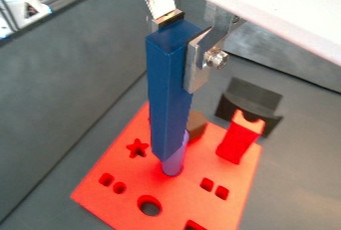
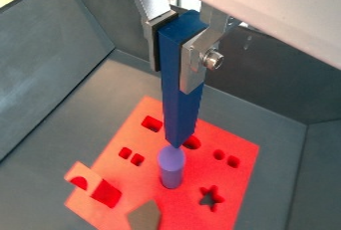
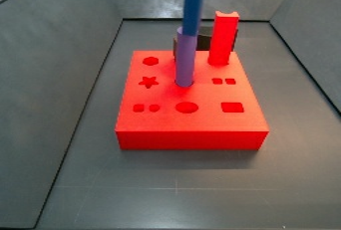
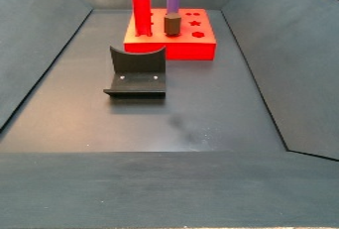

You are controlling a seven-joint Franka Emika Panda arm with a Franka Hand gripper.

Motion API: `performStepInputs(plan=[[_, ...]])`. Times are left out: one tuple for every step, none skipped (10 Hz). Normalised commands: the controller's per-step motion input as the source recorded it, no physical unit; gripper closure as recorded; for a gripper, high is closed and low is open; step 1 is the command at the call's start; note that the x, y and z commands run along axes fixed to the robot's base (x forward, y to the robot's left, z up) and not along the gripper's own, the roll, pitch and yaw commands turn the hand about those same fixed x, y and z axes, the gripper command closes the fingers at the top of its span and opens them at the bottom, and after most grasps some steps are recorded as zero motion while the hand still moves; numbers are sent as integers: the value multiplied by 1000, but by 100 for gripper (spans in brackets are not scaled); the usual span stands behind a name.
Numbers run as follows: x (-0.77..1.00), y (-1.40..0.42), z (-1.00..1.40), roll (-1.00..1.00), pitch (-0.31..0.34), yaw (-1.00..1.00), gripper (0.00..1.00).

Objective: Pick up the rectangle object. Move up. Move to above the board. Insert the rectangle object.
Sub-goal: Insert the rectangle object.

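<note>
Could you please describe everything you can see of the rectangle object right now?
The rectangle object is a tall, slim dark-blue bar with a rectangular cross-section and a smooth, matte, plastic-like look. It hangs nearly upright over the board, clamped near its top between the jaws of the gripper. Its lower end sits above the purple cylinder, so it has not entered a hole.

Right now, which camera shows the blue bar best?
A wrist view: the gripper, above the board, clamps the blue bar in plain sight. Side views: bar cropped on top, or almost wholly out of frame.
</note>
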Motion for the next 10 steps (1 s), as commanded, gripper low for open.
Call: performStepInputs(plan=[[986, -54, -126, 64, -3, -177, 100], [1000, -123, -60, 46, 0, -129, 100], [997, -146, -54, 49, 0, -131, 100], [831, -149, -43, 50, 0, -274, 100], [457, -86, -86, 64, -4, -629, 100], [189, -34, -109, 61, -11, -871, 100], [20, -9, -103, 51, -24, -1000, 100], [0, -9, -71, 40, -9, -1000, 100], [0, -14, -51, 31, -4, -1000, 100], [0, -14, -34, 23, -3, -1000, 100]])
